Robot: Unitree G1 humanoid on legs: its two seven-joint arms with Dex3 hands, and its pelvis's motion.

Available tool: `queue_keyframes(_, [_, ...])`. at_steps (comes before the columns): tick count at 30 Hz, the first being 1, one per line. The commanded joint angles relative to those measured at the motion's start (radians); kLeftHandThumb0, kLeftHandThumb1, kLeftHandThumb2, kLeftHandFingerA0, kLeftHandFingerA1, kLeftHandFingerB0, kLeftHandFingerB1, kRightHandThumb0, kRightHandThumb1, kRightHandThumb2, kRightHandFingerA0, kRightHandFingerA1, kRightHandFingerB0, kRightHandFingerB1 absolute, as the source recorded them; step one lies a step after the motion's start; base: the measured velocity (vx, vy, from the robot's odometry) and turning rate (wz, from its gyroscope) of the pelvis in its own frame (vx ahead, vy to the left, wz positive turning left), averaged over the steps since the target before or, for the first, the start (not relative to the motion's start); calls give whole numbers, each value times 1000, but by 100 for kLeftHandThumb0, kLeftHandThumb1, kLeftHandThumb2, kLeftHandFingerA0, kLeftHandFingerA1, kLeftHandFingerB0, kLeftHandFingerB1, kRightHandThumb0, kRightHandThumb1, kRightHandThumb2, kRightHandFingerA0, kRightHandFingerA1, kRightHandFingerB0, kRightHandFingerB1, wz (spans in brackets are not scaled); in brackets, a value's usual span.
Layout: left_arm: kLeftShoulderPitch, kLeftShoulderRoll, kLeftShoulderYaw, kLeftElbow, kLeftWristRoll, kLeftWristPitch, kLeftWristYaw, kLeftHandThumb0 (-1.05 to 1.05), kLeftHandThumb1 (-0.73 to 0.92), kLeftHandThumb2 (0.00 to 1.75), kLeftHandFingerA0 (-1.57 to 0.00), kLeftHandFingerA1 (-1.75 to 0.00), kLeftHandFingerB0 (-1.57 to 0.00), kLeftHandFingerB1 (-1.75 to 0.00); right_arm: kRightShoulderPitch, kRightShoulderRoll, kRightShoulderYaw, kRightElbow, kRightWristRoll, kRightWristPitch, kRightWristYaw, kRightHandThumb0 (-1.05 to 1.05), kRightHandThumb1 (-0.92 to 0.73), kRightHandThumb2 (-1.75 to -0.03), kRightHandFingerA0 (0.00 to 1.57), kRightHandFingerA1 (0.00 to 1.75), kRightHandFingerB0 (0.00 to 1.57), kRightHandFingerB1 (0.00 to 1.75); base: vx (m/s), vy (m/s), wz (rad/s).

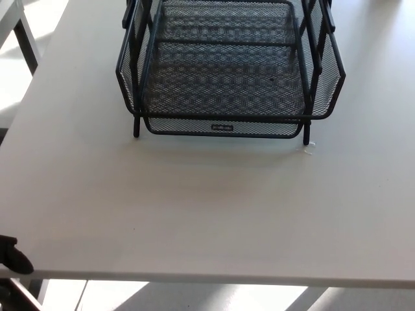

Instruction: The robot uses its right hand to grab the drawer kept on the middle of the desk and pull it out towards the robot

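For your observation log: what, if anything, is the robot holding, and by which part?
Nothing visibly. The mesh drawer sits untouched on the desk.

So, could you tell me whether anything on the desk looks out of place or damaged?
Only one small thing: a pale scrap lies on the desk beside the front right foot of the black mesh drawer rack. The rack itself sits square and looks intact.
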Motion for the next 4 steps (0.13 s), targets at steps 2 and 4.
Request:
queue_keyframes(2, [4, 0, 12, 5, 8, -11, 15, -29, 56, 57, -79, -85, -79, -55, 2, -25, 3, -3, 30, -9, -14, -56, -39, -81, 107, 107, 31, 47, 0, 0, 0])
queue_keyframes(4, [7, 2, 13, -5, 7, 3, 6, -29, 56, 57, -79, -85, -79, -54, 5, -24, 0, -11, 36, -11, -10, -55, -39, -80, 106, 110, 31, 47, 0, 0, 0])
